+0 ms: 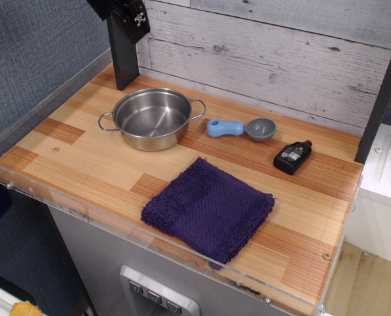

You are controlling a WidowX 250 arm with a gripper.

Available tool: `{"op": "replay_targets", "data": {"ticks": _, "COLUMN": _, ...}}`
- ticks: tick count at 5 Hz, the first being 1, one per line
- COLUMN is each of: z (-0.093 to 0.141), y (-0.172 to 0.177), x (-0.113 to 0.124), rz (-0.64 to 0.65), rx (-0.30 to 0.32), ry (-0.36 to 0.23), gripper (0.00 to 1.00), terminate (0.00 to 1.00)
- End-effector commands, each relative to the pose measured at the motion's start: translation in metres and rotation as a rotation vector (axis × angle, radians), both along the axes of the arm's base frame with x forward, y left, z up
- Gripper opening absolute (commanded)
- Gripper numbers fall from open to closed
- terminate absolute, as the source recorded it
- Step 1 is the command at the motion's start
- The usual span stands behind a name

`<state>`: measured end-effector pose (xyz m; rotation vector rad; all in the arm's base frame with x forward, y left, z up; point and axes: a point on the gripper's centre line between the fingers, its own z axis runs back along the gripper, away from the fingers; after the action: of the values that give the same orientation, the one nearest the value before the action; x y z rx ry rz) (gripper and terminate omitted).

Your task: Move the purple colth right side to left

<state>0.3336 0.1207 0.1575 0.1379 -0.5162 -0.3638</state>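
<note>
The purple cloth (208, 207) is a dark purple, fuzzy folded towel with frayed edges. It lies flat near the front edge of the wooden counter (83, 158), right of centre. My gripper (133, 16) is at the top left of the view, high above the back left of the counter and far from the cloth. Only its black lower part shows, and I cannot tell whether its fingers are open or shut. Nothing appears to be in it.
A steel pot (151, 118) with two handles stands at the back left. A blue and grey scoop (241, 128) lies right of it. A small black bottle (292, 157) lies at the right. A black post (122, 56) stands behind the pot. A clear acrylic rim (149, 240) edges the counter.
</note>
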Motion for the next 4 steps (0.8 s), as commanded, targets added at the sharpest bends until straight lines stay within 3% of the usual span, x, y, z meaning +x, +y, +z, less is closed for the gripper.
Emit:
{"op": "replay_targets", "data": {"ticks": 1, "z": 0.0, "y": 0.0, "x": 0.0, "rz": 0.0, "rx": 0.0, "ry": 0.0, "gripper": 1.0, "terminate": 0.0}}
{"op": "replay_targets", "data": {"ticks": 2, "z": -0.005, "y": -0.029, "x": -0.013, "rz": -0.011, "rx": -0.055, "ry": 0.027, "gripper": 1.0, "terminate": 0.0}}
{"op": "replay_targets", "data": {"ticks": 4, "z": -0.019, "y": -0.064, "x": -0.04, "rz": 0.017, "rx": -0.024, "ry": 0.097, "gripper": 1.0, "terminate": 0.0}}
